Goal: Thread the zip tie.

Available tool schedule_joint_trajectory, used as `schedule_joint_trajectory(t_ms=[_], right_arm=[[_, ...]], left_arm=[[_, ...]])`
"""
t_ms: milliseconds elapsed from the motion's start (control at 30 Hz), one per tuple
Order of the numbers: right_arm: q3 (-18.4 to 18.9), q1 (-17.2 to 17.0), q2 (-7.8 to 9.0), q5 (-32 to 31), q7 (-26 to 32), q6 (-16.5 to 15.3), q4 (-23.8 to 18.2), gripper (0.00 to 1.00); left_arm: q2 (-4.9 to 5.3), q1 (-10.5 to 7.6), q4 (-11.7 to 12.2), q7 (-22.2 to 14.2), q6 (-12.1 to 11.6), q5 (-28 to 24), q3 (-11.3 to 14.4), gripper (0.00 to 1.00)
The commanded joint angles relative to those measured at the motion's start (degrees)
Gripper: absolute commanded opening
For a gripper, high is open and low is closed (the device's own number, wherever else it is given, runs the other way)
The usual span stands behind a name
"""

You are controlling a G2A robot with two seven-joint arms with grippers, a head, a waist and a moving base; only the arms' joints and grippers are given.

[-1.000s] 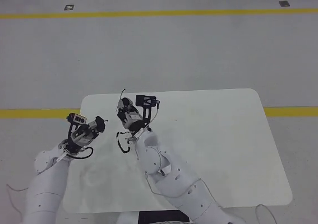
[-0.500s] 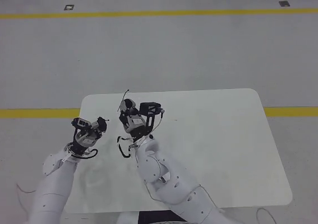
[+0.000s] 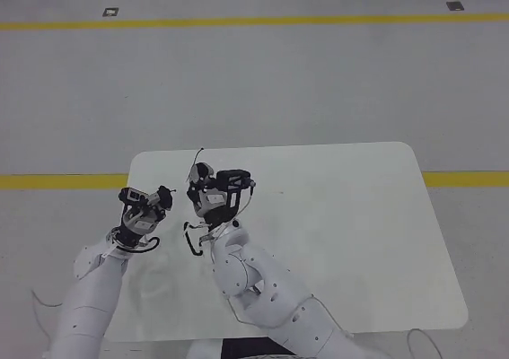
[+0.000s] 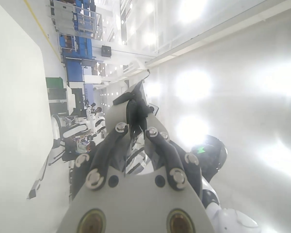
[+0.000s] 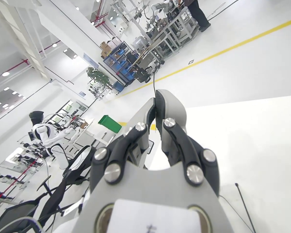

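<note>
Both arms are raised over the left part of the white table [image 3: 344, 233]. My right gripper [image 5: 156, 98] is shut on a thin black zip tie [image 5: 154, 83], whose free end sticks straight out past the fingertips. From above, that strip [image 3: 197, 157] points toward the table's far edge beyond the right gripper [image 3: 202, 170]. My left gripper [image 4: 137, 90] is shut on a black zip tie piece [image 4: 135, 105] with a small tip poking out. The left gripper [image 3: 165, 196] sits a short way to the left of the right one, apart from it. Whether both hold one tie I cannot tell.
A black cable loop [image 3: 191, 238] hangs at the right arm's wrist. The table's right half [image 3: 371, 269] is bare. Yellow floor lines run beyond the table.
The left arm has shifted slightly right, but its gripper has barely moved. The right gripper has barely moved, still shut on the zip tie.
</note>
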Motion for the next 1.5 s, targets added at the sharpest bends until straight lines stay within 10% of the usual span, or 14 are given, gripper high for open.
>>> schedule_joint_trajectory(t_ms=[0,1467], right_arm=[[-0.19,-0.19,0.12,-0.77,-0.13,-0.64,0.05,0.00],[-4.02,2.49,-0.64,-2.18,-0.87,0.96,4.03,0.00]], left_arm=[[0.00,0.00,0.00,0.00,0.00,0.00,0.00,0.00],[0.00,0.00,0.00,0.00,0.00,0.00,0.00,0.00]])
